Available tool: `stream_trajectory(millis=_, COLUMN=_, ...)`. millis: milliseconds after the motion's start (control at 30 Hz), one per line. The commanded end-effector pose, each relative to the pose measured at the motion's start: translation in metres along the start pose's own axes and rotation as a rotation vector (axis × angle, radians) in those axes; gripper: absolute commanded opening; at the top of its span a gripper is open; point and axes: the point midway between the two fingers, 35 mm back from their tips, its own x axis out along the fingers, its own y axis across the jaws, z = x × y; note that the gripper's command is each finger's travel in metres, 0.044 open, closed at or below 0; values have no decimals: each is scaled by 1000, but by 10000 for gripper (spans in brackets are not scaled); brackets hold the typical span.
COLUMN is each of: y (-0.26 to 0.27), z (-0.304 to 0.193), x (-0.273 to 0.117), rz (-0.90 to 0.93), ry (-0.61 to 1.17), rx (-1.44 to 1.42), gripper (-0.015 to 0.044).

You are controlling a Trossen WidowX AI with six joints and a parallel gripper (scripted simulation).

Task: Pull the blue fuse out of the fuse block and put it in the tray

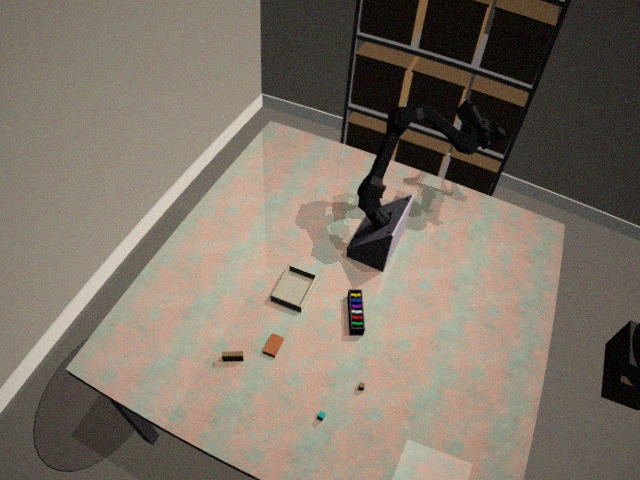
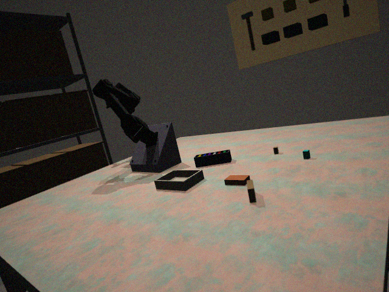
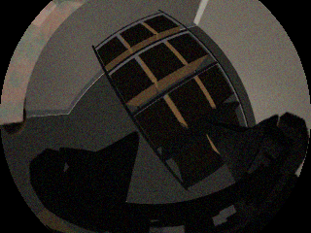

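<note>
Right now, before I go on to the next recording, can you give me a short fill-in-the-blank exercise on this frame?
1. The blue fuse sits in the black fuse ____.
2. The shallow dark-walled tray holds ____ fuses.
3. The black parallel-jaw gripper is raised toward the ____, its jaws open.
4. The flat orange block lies on the ____.

Missing: block; no; shelves; table

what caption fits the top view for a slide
Arm folded back toward the shelf, open gripper far from fuse block and tray.

A mottled pink-and-green table (image 1: 465,310) carries a black fuse block (image 1: 355,312) and an orange slab (image 1: 272,344).
</note>
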Motion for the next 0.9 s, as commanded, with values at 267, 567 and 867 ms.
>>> stream_trajectory(millis=267, y=30, z=-54, x=-62, rz=110, ry=205, rx=226, gripper=164)
stream_trajectory(millis=567, y=79, z=-117, x=-182, rz=209, ry=633, rx=809, gripper=74)
stream_trajectory(millis=867, y=123, z=-130, x=-338, rz=135, ry=1199, rx=1414, gripper=74)
